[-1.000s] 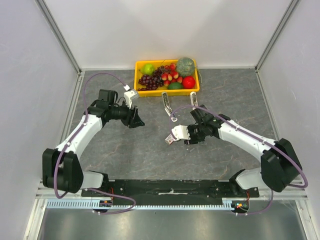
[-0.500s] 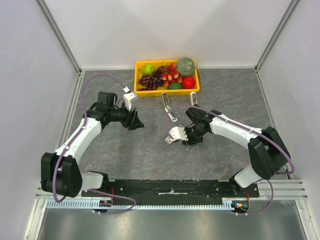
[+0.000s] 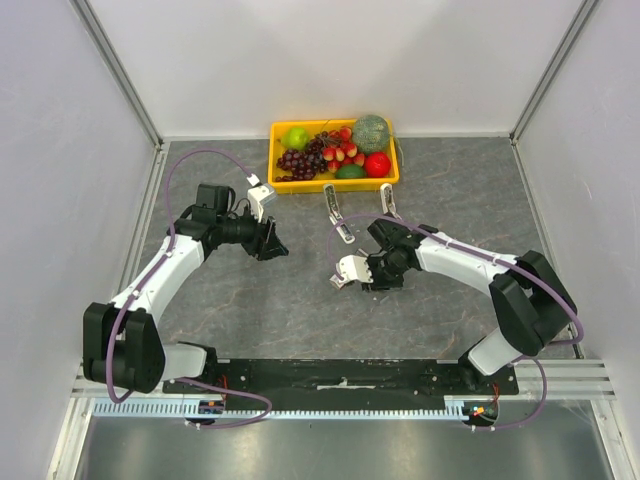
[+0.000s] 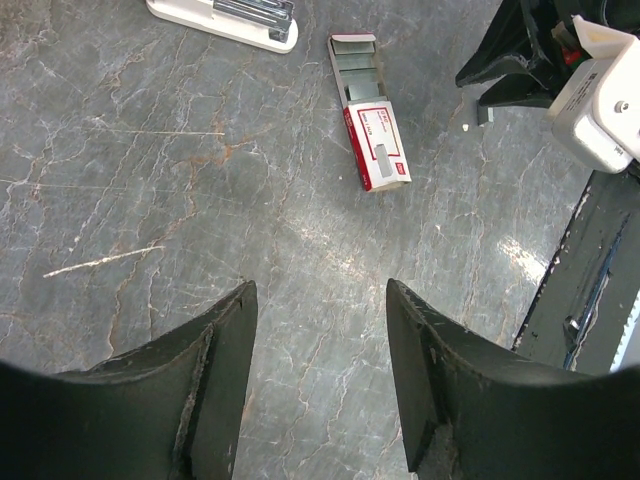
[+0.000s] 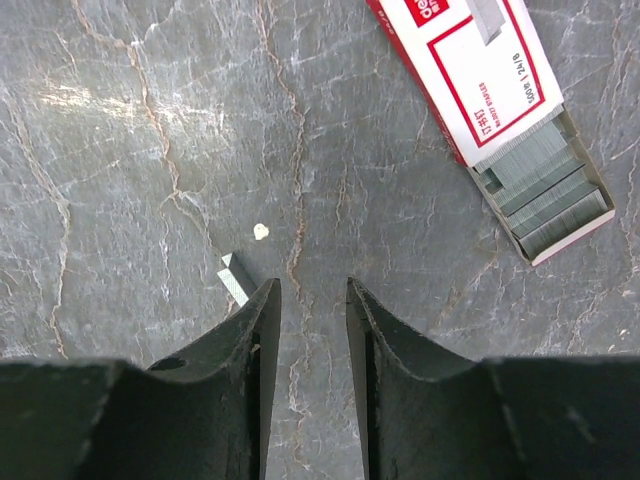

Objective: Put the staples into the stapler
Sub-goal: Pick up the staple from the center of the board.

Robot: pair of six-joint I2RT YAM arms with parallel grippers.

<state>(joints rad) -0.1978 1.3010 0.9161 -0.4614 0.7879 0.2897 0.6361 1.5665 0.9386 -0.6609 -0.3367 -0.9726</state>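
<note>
The staple box (image 5: 470,90) lies flat on the grey, marble-patterned worktop (image 5: 120,150). Its red-and-white sleeve is slid partway off the tray, so the silvery staple strips (image 5: 548,195) show at the open end. In the left wrist view the box sits between the two arms, well apart from the white stapler (image 4: 225,18). A short loose piece of staples (image 5: 233,276) lies just beside one fingertip of the right end effector (image 5: 310,290), whose jaws stand narrowly parted with nothing between them, hovering over bare stone near the box. The left end effector (image 4: 318,300) is partly open and empty. The box looks like light, thin cardboard, likely to skid on the smooth stone and to crush if squeezed hard. Its long sides seem the best hold, taken across the sleeve rather than the open tray. The strips are probably stiff along their length but brittle, apt to snap where the staples join, and thin and slick enough to slip from the pads. A gentle pinch across the narrow width near a strip's middle looks safest.
</note>
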